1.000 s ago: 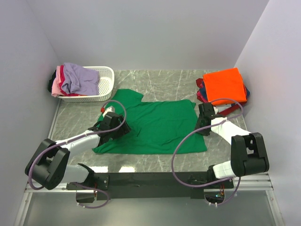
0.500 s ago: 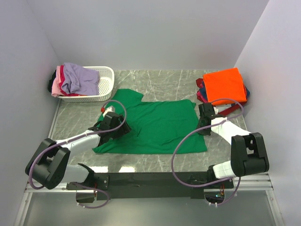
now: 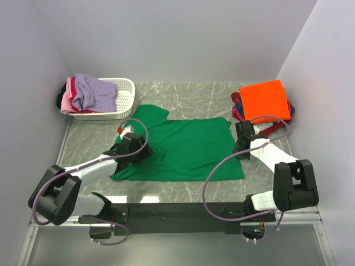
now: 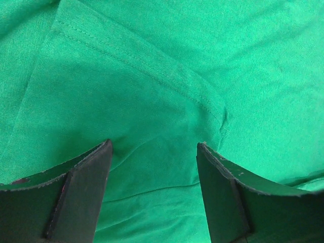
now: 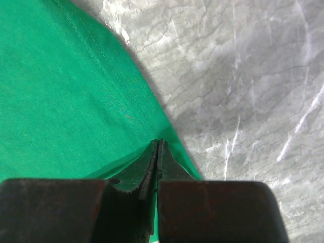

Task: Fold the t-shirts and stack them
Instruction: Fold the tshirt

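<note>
Green t-shirt (image 3: 188, 149) was recorded spread flat at the centre of the table (image 3: 194, 97). Left gripper (image 4: 154, 147) was positioned over its 9 o'clock side, fingers spread wide above the cloth. Right gripper (image 5: 158, 144) was positioned at the 3 o'clock hem, fingers pressed together, pinching the cloth edge.

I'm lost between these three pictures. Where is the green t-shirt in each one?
Top view: the green t-shirt lies spread flat at the picture's centre.
Left wrist: it fills the picture, beneath the open left gripper.
Right wrist: left half, its edge in the shut right gripper.
Shared landmark: the grey marble table, though not in left wrist.
</note>
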